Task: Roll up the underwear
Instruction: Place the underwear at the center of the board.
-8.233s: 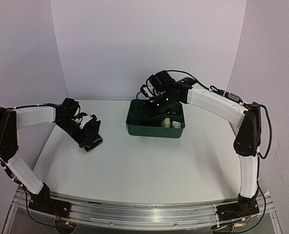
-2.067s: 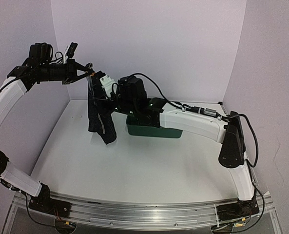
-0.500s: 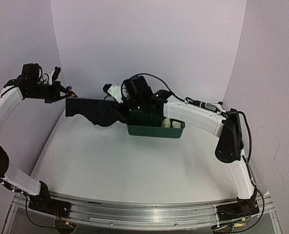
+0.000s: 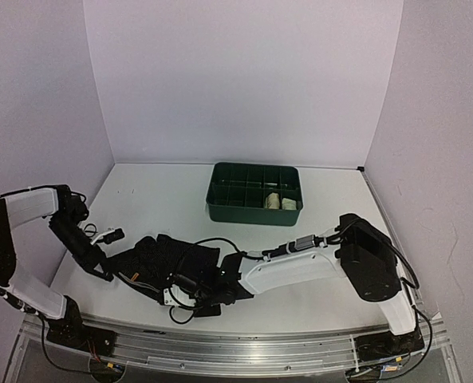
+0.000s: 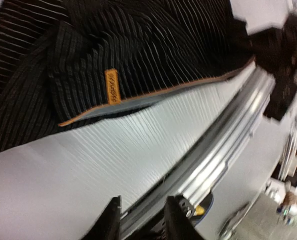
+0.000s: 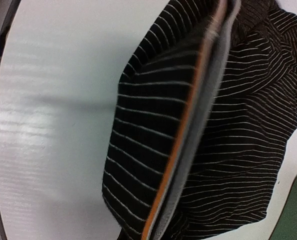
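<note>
The black pinstriped underwear lies crumpled on the table near the front left, its orange-edged waistband showing. My right gripper sits low at the cloth's near edge, shut on the waistband. In the right wrist view the underwear runs down into the jaws, and the fingers are hidden under it. My left gripper is just left of the cloth. Its fingers stand apart over bare table with nothing between them. Two cream rolls sit in the green tray.
The green compartment tray stands at the back centre, far from both grippers. The metal rail along the table's near edge runs close to the left gripper and the cloth. Purple walls close in the left, back and right.
The underwear was stretched in the air between both grippers near the tray; now it lies on the table at the front. The left gripper has let go and opened.
</note>
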Robot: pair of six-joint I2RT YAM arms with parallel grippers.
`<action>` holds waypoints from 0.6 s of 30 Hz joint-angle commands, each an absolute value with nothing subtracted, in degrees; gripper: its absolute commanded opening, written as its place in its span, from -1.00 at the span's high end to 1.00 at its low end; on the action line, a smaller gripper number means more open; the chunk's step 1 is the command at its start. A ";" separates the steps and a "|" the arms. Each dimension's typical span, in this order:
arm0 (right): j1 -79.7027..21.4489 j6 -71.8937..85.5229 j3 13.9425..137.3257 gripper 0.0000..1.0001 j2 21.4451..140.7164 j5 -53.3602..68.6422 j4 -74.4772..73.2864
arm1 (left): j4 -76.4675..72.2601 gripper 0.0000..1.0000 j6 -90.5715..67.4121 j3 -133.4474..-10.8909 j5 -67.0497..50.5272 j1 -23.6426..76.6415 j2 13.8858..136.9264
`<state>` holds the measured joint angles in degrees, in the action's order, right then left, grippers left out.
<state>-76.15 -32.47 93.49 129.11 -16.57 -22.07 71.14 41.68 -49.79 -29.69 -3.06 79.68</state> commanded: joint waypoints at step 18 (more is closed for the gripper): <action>-67.57 -50.78 70.79 0.46 111.39 -13.14 -21.93 | 54.66 -0.06 52.90 -55.58 -31.44 10.06 76.53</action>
<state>-75.22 -41.88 73.43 115.76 -17.61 -21.49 68.53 63.81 -53.43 -34.53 2.06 72.83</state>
